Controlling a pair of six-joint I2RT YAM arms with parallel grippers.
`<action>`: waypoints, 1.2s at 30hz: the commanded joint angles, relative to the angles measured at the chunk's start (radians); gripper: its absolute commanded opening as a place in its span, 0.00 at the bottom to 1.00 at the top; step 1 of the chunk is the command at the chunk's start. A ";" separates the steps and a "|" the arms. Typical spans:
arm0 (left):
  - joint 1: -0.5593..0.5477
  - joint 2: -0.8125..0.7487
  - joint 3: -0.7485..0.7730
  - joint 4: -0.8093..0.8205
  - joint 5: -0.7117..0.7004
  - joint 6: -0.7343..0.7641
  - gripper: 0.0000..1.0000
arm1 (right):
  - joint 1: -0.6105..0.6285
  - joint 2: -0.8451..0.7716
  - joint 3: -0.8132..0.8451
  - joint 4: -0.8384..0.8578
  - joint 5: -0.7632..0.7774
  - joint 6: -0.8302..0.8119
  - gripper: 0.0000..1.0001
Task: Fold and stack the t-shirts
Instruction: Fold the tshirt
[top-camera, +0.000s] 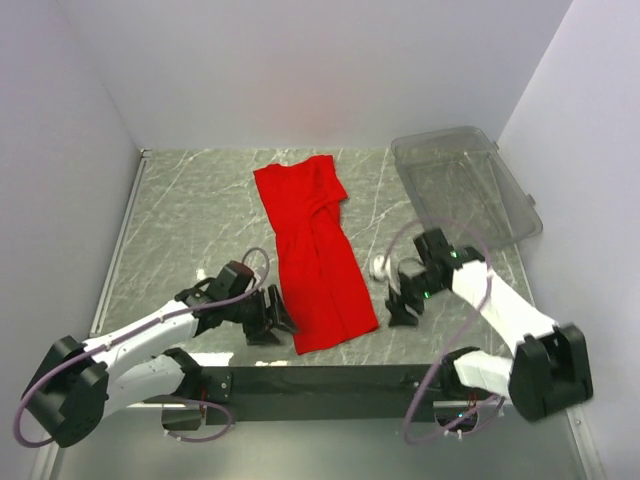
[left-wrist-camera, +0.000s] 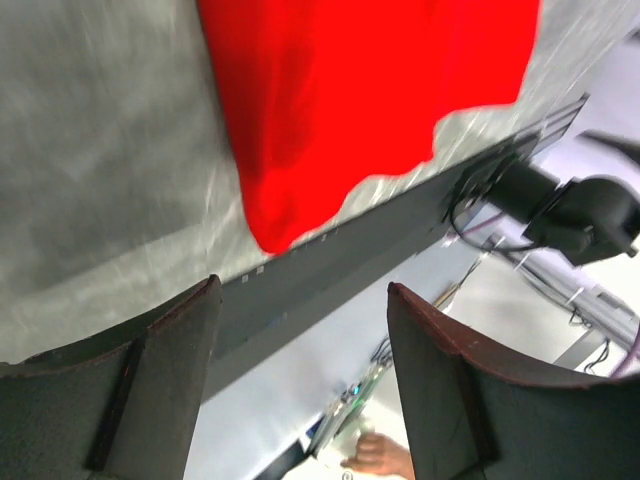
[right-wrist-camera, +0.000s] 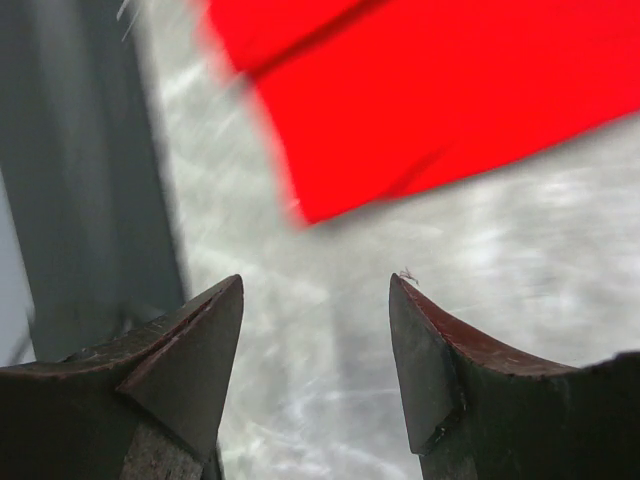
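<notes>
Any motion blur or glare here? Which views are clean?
Top external: sharp except for the motion-blurred right arm and gripper, evenly lit, red t-shirt crisp, faint sheen on the clear bin. Left wrist: t-shirt and table smeared by motion blur, fingers sharper. Right wrist: t-shirt edge soft, table streaky, fingers in focus.

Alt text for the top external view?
A red t-shirt, folded into a long narrow strip, lies on a grey marble-patterned table between the left gripper and right gripper, both open and holding nothing. A clear plastic bin sits at the table's far right.
</notes>
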 joint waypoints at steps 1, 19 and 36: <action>-0.064 -0.038 -0.018 -0.014 -0.057 -0.106 0.72 | -0.003 -0.172 -0.098 -0.142 -0.005 -0.375 0.67; -0.304 0.254 0.106 0.026 -0.225 -0.174 0.63 | 0.132 -0.274 -0.286 0.222 0.056 -0.438 0.64; -0.319 0.302 0.159 -0.002 -0.267 -0.138 0.01 | 0.193 -0.260 -0.338 0.283 0.024 -0.568 0.64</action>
